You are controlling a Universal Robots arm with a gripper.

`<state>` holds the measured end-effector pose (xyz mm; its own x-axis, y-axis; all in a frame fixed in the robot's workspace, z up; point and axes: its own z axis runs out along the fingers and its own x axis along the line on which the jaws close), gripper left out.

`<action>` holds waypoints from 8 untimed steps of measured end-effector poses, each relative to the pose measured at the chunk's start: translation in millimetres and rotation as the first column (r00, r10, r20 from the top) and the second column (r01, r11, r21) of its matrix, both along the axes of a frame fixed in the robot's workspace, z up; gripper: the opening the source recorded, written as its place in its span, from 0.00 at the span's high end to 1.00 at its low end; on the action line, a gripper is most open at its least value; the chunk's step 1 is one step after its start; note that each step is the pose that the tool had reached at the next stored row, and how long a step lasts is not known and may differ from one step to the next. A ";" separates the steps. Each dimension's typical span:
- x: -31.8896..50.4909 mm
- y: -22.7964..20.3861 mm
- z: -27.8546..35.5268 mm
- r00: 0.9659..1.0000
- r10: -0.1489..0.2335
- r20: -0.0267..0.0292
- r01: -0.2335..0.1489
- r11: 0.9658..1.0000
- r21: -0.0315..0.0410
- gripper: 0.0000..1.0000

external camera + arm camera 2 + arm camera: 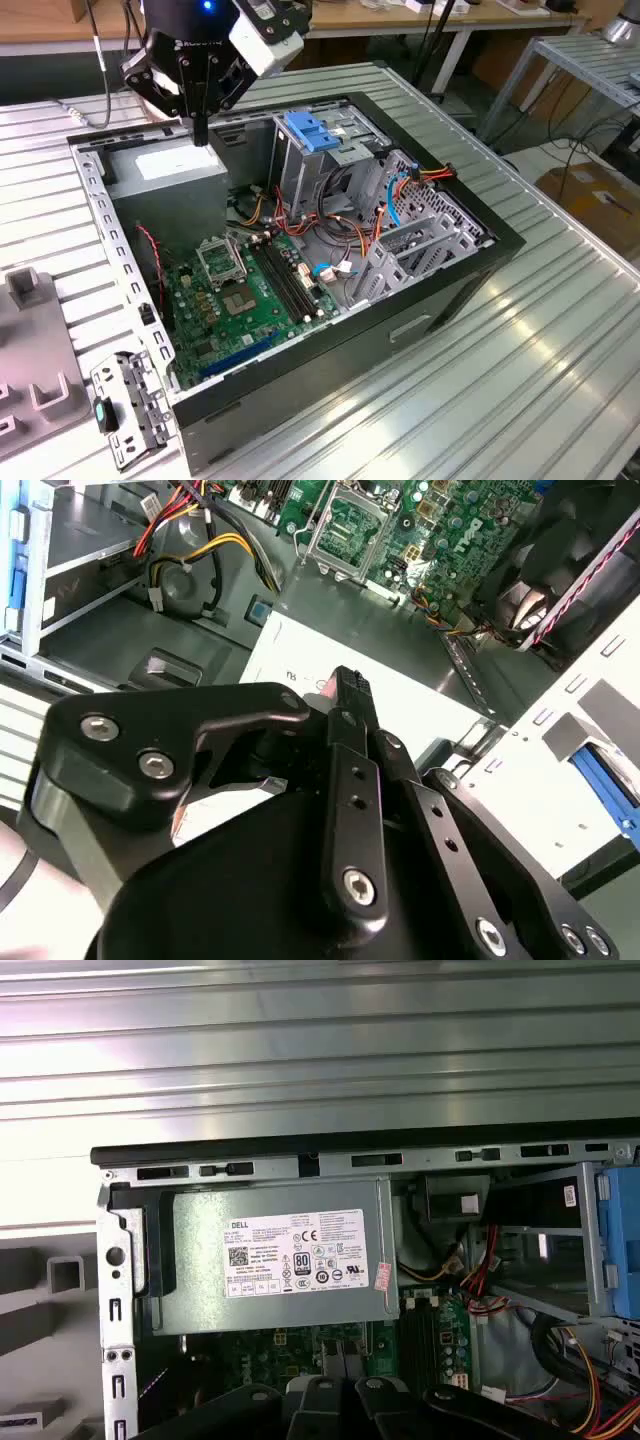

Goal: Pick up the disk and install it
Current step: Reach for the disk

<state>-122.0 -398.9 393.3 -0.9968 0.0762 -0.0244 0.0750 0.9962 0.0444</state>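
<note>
The disk stands in the grey drive cage at the back of the open computer case, blue end handle up. The cage walls hide its body. That blue handle also shows in the first wrist view. My gripper hangs over the case's back corner on the exterior view's left, above the grey power supply, apart from the disk. In the second wrist view its black fingers are pressed together with nothing between them, over the supply's white label.
The green motherboard lies on the case floor, with red, orange and blue cables around the cage. A loose metal bracket and grey fixtures lie at the exterior view's left on the ribbed metal table.
</note>
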 end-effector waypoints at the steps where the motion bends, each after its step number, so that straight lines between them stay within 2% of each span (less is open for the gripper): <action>1: 0.0 0.0 0.0 1.000 0.000 0.000 0.000 1.000 0.000 0.89; 8: -4.3 0.0 0.0 1.000 0.000 0.000 0.000 1.000 0.000 0.89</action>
